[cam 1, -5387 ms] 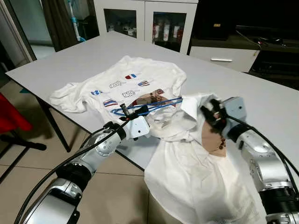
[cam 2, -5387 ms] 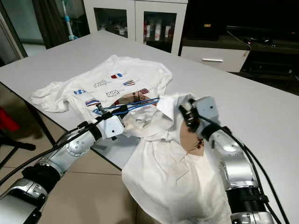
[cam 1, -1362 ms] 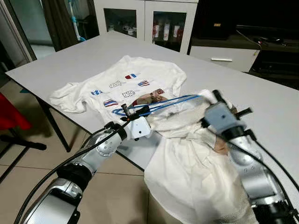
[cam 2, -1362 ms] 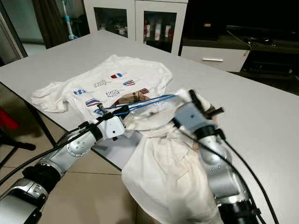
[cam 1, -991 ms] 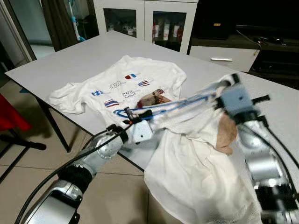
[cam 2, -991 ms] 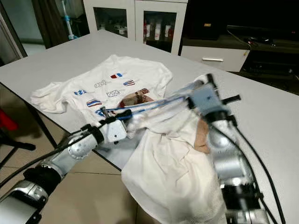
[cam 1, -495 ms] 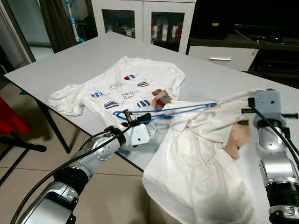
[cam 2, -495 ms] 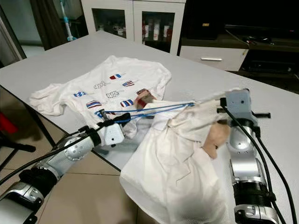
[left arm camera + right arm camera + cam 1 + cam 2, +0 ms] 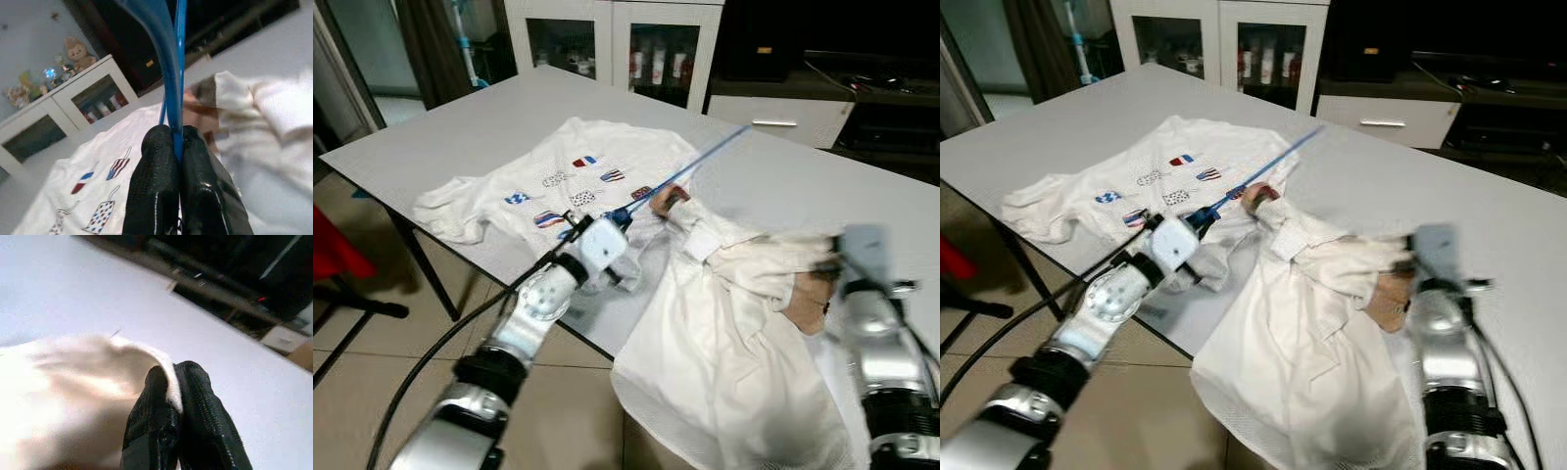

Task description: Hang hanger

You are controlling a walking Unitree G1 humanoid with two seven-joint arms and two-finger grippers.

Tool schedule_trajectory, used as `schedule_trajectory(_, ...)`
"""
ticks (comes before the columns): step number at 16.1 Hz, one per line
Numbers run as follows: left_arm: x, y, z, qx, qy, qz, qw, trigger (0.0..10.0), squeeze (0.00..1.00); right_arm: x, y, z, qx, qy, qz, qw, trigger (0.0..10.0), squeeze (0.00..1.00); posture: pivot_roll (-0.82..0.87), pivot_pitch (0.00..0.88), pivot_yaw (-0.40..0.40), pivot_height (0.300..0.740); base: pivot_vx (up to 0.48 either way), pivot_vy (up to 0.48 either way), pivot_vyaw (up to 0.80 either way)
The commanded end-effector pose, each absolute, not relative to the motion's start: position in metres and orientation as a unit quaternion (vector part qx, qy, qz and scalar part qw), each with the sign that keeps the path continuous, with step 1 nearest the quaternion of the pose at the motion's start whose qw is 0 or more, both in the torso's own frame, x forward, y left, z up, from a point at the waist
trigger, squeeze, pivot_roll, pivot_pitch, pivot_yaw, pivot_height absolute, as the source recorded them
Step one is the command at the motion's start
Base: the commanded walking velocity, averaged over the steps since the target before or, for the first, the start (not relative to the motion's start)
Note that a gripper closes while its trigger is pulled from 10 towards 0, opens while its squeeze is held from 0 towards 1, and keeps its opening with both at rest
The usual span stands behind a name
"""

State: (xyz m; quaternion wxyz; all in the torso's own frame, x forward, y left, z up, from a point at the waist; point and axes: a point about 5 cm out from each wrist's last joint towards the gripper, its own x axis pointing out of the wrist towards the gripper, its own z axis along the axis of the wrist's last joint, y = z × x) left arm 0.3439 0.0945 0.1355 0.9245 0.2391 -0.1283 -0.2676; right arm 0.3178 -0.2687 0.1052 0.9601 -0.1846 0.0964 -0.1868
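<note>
Left gripper (image 9: 175, 142): I see my two black fingers pressed tight together on the thin blue hanger (image 9: 690, 168), pinching its wire between them, above the near edge of the table.
Right gripper (image 9: 176, 377): my fingers are clamped on a fold of the white shirt (image 9: 734, 323), a rim of cloth squeezed between them; in the head views this arm is blurred.
Blue hanger: it rises at a slant from my left gripper up and away over the table, tilted, its far end free in the air over the bare tabletop.
White shirt: crumpled on the near right part of the table, partly hanging over the edge toward the floor; a tan inner patch shows near my right gripper.
Printed T-shirt (image 9: 568, 166): lies flat on the table behind my left gripper, white with small red, white and blue flag-like motifs; I can read no lettering on it.
Table (image 9: 489, 108): pale grey.
Background: a white cabinet (image 9: 617, 44) with glass doors holding bottles; labels too small to read.
</note>
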Motion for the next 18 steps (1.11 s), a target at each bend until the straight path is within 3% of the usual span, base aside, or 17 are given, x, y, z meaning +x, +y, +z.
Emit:
schedule_trajectory(1, 0.345, 0.1, 0.133, 0.214, -0.112, -0.26, 0.935, 10.0, 0.0, 0.317, -0.271, 0.104, -0.177, 0.102, -0.191, 0.96, 10.0, 0.0, 0.07, 0.038, -0.012, 0.74, 0.0, 0.0, 0.0)
schedule_trajectory(5, 0.351, 0.099, 0.143, 0.183, -0.111, -0.249, 0.945, 10.0, 0.0, 0.319, -0.272, 0.122, -0.2, 0.063, -0.175, 0.962, 10.0, 0.0, 0.06, 0.033, -0.01, 0.74, 0.0, 0.0, 0.0)
schedule_trajectory(6, 0.351, 0.098, 0.143, 0.184, -0.112, -0.25, 0.944, 10.0, 0.0, 0.321, -0.27, 0.125, -0.202, 0.056, -0.159, 0.965, 10.0, 0.19, 0.06, 0.032, -0.01, 0.74, 0.0, 0.0, 0.0)
schedule_trajectory(7, 0.351, 0.098, 0.144, 0.184, -0.112, -0.251, 0.944, 10.0, 0.0, 0.322, -0.267, 0.129, -0.201, 0.048, -0.143, 0.968, 10.0, 0.19, 0.06, 0.032, -0.01, 0.74, 0.0, 0.0, 0.0)
schedule_trajectory(8, 0.348, 0.096, 0.143, 0.231, -0.123, -0.261, 0.929, 10.0, 0.0, 0.324, -0.257, 0.133, -0.197, 0.047, -0.085, 0.976, 10.0, 1.0, 0.05, 0.033, -0.008, 0.74, 0.0, 0.0, 0.0)
schedule_trajectory(9, 0.347, 0.095, 0.142, 0.256, -0.13, -0.266, 0.92, 10.0, 0.0, 0.325, -0.253, 0.135, -0.197, 0.047, -0.062, 0.977, 10.0, 1.0, 0.05, 0.033, -0.008, 0.74, 0.0, 0.0, 0.0)
schedule_trajectory(10, 0.344, 0.094, 0.141, 0.32, -0.143, -0.279, 0.894, 10.0, 0.0, 0.325, -0.248, 0.139, -0.218, 0.044, -0.032, 0.975, 10.0, 0.55, 0.05, 0.034, -0.006, 0.74, 0.0, 0.0, 0.0)
schedule_trajectory(11, 0.344, 0.096, 0.141, 0.369, -0.152, -0.282, 0.873, 10.0, 0.0, 0.324, -0.246, 0.144, -0.241, 0.034, -0.015, 0.97, 10.0, 0.0, 0.05, 0.036, -0.005, 0.74, 0.0, 0.0, 0.0)
schedule_trajectory(14, 0.35, 0.104, 0.158, 0.42, -0.186, -0.253, 0.851, 10.0, 0.0, 0.323, -0.249, 0.174, -0.277, -0.041, -0.034, 0.959, 10.0, 0.0, 0.05, 0.037, -0.006, 0.74, 0.0, 0.0, 0.0)
schedule_trajectory(15, 0.351, 0.105, 0.165, 0.429, -0.203, -0.241, 0.847, 10.0, 0.0, 0.322, -0.248, 0.181, -0.263, -0.055, -0.034, 0.963, 10.0, 1.0, 0.05, 0.036, -0.005, 0.74, 0.0, 0.0, 0.0)
schedule_trajectory(18, 0.355, 0.108, 0.176, 0.423, -0.228, -0.207, 0.852, 10.0, 0.0, 0.322, -0.248, 0.182, -0.239, -0.039, -0.025, 0.97, 10.0, 1.0, 0.04, 0.038, -0.006, 0.74, 0.0, 0.0, 0.0)
